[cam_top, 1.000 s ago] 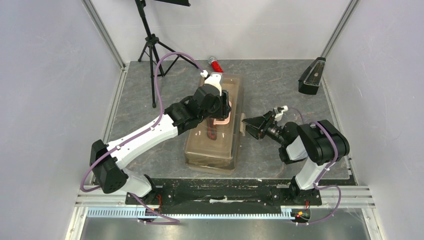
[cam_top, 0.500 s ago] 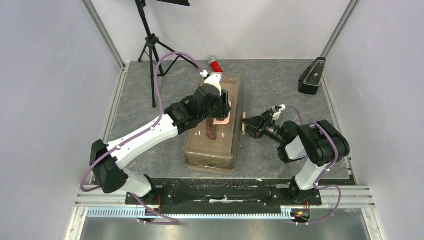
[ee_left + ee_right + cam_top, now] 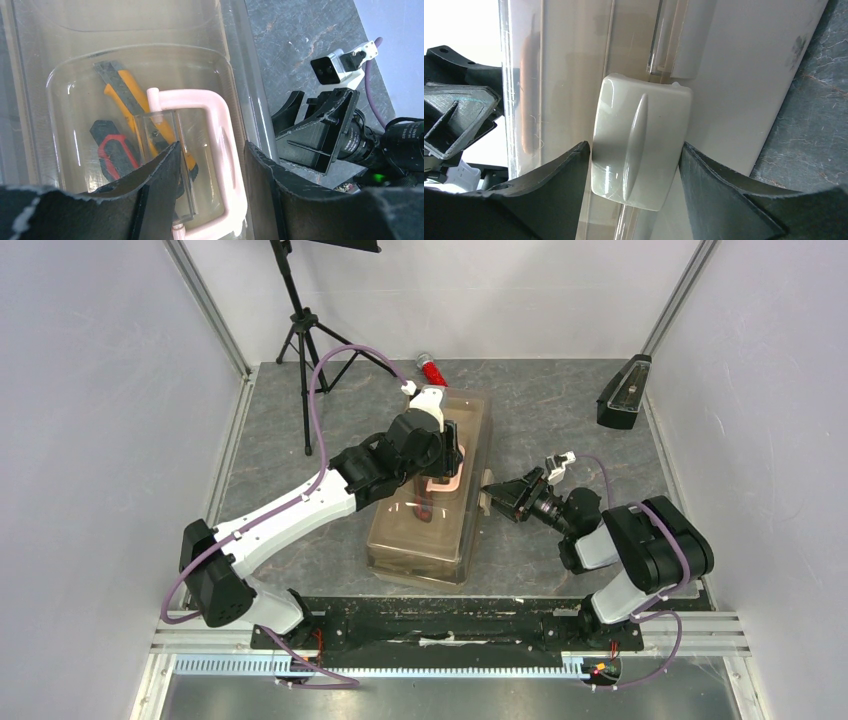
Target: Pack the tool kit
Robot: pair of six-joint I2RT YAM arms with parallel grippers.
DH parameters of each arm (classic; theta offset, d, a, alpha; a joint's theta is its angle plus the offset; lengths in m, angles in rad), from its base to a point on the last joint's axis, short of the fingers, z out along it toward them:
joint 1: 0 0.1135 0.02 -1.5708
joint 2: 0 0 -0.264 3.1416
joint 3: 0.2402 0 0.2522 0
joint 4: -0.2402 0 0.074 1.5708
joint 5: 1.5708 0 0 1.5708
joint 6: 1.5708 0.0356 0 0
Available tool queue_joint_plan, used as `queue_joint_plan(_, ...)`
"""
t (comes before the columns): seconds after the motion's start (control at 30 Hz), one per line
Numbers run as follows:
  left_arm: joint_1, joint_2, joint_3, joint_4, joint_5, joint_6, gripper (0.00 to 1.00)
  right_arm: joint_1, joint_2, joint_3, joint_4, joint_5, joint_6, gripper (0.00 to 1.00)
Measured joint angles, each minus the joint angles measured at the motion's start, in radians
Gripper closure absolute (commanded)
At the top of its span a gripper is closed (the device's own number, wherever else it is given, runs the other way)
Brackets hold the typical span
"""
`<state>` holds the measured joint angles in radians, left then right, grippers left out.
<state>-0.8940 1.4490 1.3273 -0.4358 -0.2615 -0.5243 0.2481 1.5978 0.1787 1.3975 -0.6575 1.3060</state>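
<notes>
Left gripper point(image 3: 211, 150) jaws stand half-wide astride one bar of the pink handle point(image 3: 227, 125), gaps either side; beyond, under the toolbox point(image 3: 420, 550) lid, the orange utility knife point(image 3: 125, 90); right gripper point(image 3: 634, 147) jaws sit close against both sides of the latch point(image 3: 639, 135), though I cannot tell whether they grip it.

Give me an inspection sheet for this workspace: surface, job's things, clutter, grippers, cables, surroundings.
Surface: grey mottled table top.
Job's things: toolbox with lid down, handle lying on the lid; orange utility knife and red utility knife seen inside through the lid.
Clutter: red glittery cylinder behind the toolbox; black metronome at the far right corner.
Grippers: left gripper over the lid, jaws open astride one handle bar; right gripper at the latch, fingers close on both sides, contact unclear.
Cables: purple cable loops off each arm.
Surroundings: black tripod far left; pale walls.
</notes>
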Motion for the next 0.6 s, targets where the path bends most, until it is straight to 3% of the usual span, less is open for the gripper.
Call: queue_joint_plan(0.6, 0.000, -0.011, -0.023, 0.027, -0.001, 0.000, 0.45, -0.010, 0.128, -0.013, 0.101, -0.018, 0.016, 0.31)
